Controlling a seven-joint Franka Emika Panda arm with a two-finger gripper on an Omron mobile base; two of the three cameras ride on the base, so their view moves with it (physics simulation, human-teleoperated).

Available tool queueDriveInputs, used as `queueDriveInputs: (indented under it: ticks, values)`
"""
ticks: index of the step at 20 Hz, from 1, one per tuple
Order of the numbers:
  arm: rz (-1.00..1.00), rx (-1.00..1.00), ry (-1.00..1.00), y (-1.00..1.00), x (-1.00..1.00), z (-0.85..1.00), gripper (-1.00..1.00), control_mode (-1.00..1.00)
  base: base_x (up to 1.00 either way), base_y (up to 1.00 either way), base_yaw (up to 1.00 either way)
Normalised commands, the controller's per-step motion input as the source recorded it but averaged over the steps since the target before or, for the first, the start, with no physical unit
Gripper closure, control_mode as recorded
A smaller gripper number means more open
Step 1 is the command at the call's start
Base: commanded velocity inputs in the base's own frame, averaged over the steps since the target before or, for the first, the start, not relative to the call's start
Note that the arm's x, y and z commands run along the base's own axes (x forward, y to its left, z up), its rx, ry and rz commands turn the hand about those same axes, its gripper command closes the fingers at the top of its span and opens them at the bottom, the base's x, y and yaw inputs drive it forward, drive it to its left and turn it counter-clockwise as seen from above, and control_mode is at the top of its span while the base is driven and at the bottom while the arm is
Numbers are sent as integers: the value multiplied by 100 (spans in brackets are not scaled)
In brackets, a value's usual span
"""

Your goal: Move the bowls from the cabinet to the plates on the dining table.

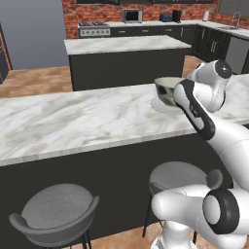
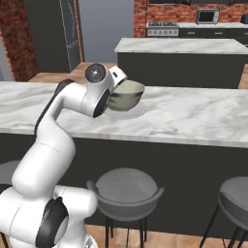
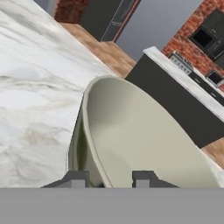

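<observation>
Bowl [image 2: 127, 95], one item, grey-green with a cream rim: we record it held just above a pale plate [image 2: 137, 113] that lies on the marble surface [image 2: 193, 116]. From the left base camera we see the same bowl [image 1: 166, 89] with the plate [image 1: 160, 105] under it, partly hidden behind the white arm. Whether the bowl's base touches the plate we cannot tell.

Tool [image 3: 108, 179]: we log it as clenched on the bowl's rim. In the hand camera one dark fingertip [image 3: 75, 179] sits outside the bowl wall and the other inside, with the cream rim of the bowl [image 3: 131, 140] running between them. In the base views the hand itself is largely hidden behind the wrist.

Relative to the bowl, we list the remaining fixtures:
- three grey stools [image 2: 127, 189] below it, at the near dark side of the surface;
- a second marble-topped island [image 2: 180, 46] beyond it;
- a brick back wall with a stove [image 1: 94, 29] and a microwave [image 1: 132, 16] beyond that island;
- wooden floor [image 1: 34, 80] between the island and the surface.
</observation>
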Motion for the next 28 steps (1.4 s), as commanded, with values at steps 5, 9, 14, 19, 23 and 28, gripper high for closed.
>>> queueDriveInputs:
  ticks: [5,9,14,19,23,28]
  values:
    - [0,0,0,-2,21,-38,100,-100,0,0,0]
    - [0,0,0,0,26,-2,100,-100,0,0,0]
    - [0,0,0,0,35,3,100,-100,0,0,0]
    - [0,0,0,-9,43,-1,100,-100,0,0,0]
    - [0,0,0,-8,39,-18,100,-100,0,0,0]
    - [0,0,0,-11,15,-2,100,-100,0,0,0]
